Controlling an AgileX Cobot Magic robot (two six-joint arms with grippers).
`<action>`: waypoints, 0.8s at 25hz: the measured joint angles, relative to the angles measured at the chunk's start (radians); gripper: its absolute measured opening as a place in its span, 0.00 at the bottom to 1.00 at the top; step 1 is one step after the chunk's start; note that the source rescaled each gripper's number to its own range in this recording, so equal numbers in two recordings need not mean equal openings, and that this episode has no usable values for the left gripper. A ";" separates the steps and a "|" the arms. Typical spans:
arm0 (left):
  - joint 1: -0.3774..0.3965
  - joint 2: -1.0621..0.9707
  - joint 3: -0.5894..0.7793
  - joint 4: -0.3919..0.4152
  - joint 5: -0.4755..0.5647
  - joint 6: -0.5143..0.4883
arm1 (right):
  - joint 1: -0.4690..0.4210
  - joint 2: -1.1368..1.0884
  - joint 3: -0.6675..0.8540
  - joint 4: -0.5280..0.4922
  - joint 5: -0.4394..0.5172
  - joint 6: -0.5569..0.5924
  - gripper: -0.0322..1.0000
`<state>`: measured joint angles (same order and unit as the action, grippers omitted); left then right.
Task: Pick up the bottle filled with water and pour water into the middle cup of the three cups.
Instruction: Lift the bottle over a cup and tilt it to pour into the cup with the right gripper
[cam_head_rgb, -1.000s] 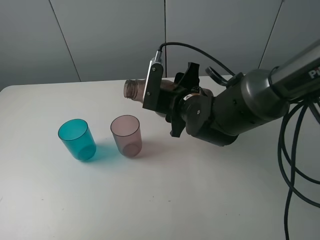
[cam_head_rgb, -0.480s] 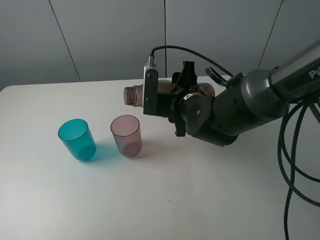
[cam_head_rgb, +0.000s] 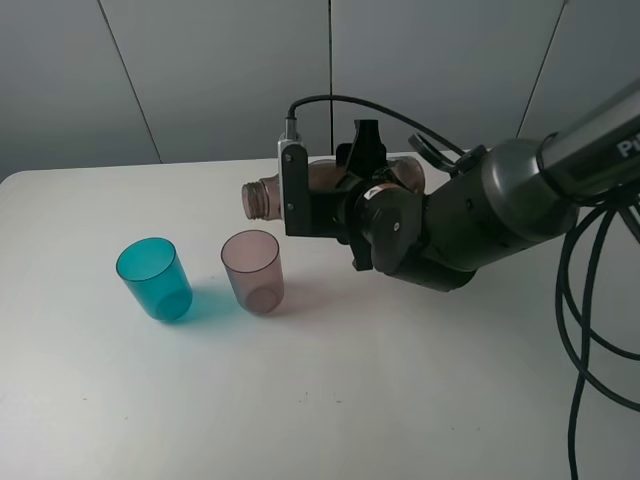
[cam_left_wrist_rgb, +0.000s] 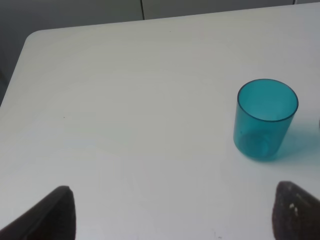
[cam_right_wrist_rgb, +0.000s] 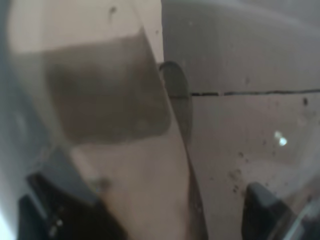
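Note:
My right gripper (cam_head_rgb: 356, 196) is shut on the smoky brown-pink bottle (cam_head_rgb: 262, 198), which lies nearly level in the air. The bottle's open neck points left and sits just above and behind the pinkish-mauve middle cup (cam_head_rgb: 252, 272). No stream of water shows between neck and cup. The teal-blue cup (cam_head_rgb: 154, 279) stands to the left of the middle cup. In the right wrist view the bottle's wall (cam_right_wrist_rgb: 115, 100) fills the picture between the dark fingers (cam_right_wrist_rgb: 55, 215). My left gripper (cam_left_wrist_rgb: 175, 212) is open over bare table, with the teal-blue cup (cam_left_wrist_rgb: 265, 119) ahead of it.
The white table (cam_head_rgb: 330, 400) has a rounded far-left corner (cam_left_wrist_rgb: 35, 37) and a grey wall behind it. The thick right arm (cam_head_rgb: 470, 215) and its black cables (cam_head_rgb: 585, 330) take up the right side.
The right wrist has rolled, swinging its camera mount upright. The bottle's neck has dropped slightly and shifted left toward the middle cup. Both cups have stayed put.

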<state>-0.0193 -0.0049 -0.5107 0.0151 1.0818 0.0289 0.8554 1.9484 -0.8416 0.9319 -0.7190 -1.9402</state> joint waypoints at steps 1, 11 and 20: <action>0.000 0.000 0.000 0.000 0.000 0.000 | 0.000 0.000 0.000 -0.002 0.000 -0.005 0.03; 0.000 0.000 0.000 0.000 0.000 0.000 | 0.000 0.000 0.000 -0.004 -0.002 -0.043 0.03; 0.000 0.000 0.000 0.000 0.000 0.000 | 0.000 0.000 0.000 -0.004 -0.026 -0.093 0.03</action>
<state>-0.0193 -0.0049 -0.5107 0.0151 1.0818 0.0289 0.8554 1.9484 -0.8416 0.9279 -0.7450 -2.0329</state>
